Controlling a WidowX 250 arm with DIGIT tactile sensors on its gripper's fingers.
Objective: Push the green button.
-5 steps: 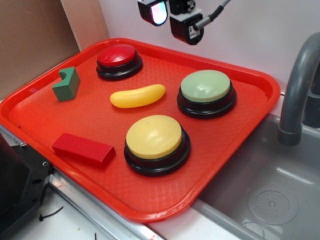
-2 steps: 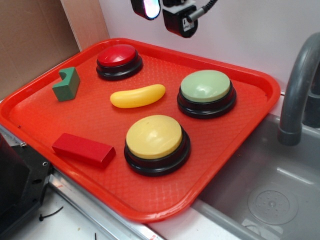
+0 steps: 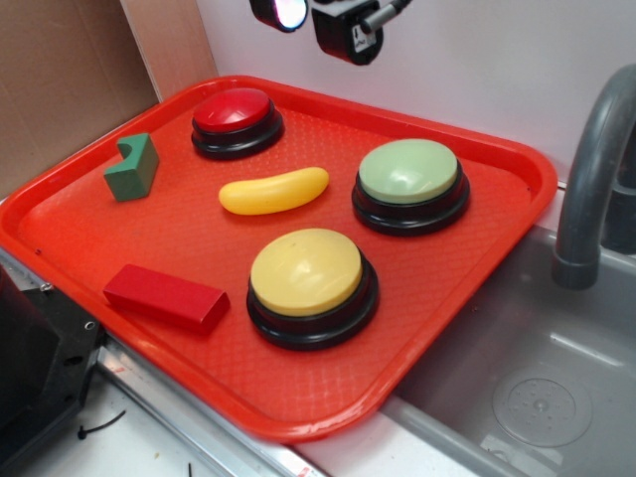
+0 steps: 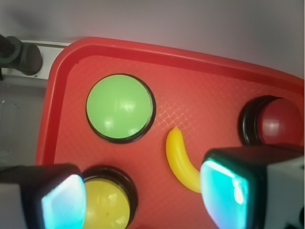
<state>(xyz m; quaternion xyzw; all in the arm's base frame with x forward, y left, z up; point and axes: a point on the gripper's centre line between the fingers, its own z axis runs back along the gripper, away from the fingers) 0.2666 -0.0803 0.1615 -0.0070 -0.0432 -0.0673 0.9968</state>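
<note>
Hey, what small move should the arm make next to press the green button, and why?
Probably shift the pincer sideways until it is over the green button, then descend. The exterior view shows the arm high above the tray's back edge, nearer the red button, touching nothing. The pincer appears open and empty.

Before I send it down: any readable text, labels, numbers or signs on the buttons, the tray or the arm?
No readable text in either view.
Green button: plain dome, no marking.
Yellow button and red button: plain, no marking.
Red tray, banana, green block, red block: no lettering.
Gripper: only glowing pads; the camera housing carries a small pale mark, too small to read.
</note>
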